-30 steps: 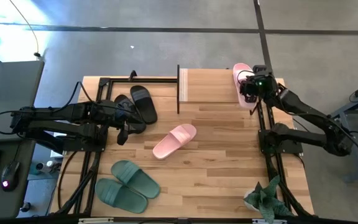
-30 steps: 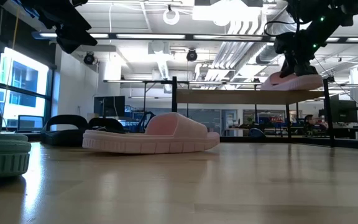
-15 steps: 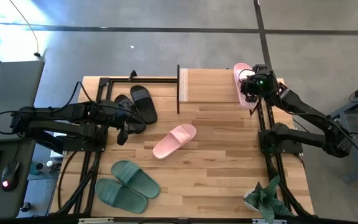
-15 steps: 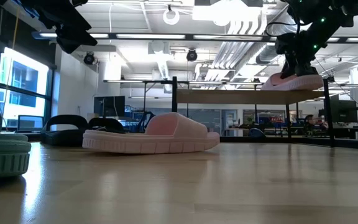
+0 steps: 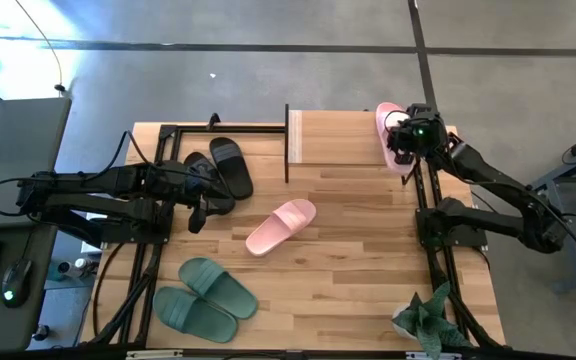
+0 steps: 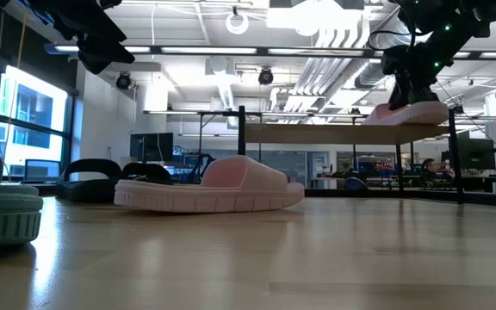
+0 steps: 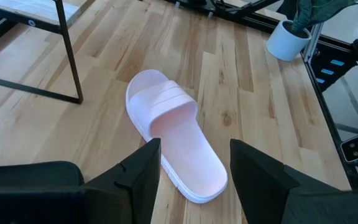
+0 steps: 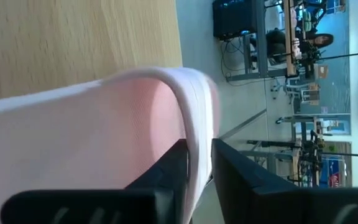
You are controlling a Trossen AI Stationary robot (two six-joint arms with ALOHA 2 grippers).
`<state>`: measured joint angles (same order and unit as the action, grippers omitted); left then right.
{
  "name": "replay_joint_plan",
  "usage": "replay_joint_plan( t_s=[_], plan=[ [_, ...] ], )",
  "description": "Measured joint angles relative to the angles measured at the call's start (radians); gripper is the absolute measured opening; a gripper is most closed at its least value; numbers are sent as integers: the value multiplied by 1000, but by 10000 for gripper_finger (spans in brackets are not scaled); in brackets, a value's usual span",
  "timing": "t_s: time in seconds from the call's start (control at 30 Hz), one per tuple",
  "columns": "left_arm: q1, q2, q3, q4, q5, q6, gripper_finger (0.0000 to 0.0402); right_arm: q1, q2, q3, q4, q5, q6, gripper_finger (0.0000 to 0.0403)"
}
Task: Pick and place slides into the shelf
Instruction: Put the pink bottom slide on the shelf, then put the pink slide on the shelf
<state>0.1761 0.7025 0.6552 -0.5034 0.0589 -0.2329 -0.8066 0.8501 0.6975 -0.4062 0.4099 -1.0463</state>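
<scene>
Pink slide (image 5: 389, 128) lying on the shelf (image 5: 338, 138) at its far right end
Right gripper (image 5: 402, 142) straddles its strap, grip state unclear; left gripper (image 7: 194, 180) hangs open, aimed at the other pink slide (image 5: 281, 226)

The shelf (image 5: 340, 137) top is bare plank from its white edge across most of its width; only its right end is taken, by a pink slide (image 5: 389, 133) with the right tool (image 5: 402, 141) on its strap. Below it, the tabletop (image 5: 368, 250) lies open to the front edge. Mid-table, the other pink slide (image 5: 280, 225) lies alone with room on every side. The black slides (image 5: 220, 170) crowd the left tool (image 5: 201, 190), the green slides (image 5: 204, 297) fill the front left, and a potted plant (image 5: 423, 322) blocks the front right corner.
</scene>
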Motion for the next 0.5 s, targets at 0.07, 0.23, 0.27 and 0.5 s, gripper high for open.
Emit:
replay_joint_plan(
  t_s=[0.07, 0.23, 0.27, 0.5],
  plan=[
    [0, 0, 0, 0, 0, 0, 177, 0, 0, 0, 0, -5, 2, 74],
    [0, 0, 0, 0, 0, 0, 177, 0, 0, 0, 1, -31, 20, 88],
    [0, 0, 0, 0, 0, 0, 177, 0, 0, 0, 1, -38, 28, 90],
    [0, 0, 0, 0, 0, 0, 177, 0, -6, 0, 0, -33, 44, 99]
  ],
)
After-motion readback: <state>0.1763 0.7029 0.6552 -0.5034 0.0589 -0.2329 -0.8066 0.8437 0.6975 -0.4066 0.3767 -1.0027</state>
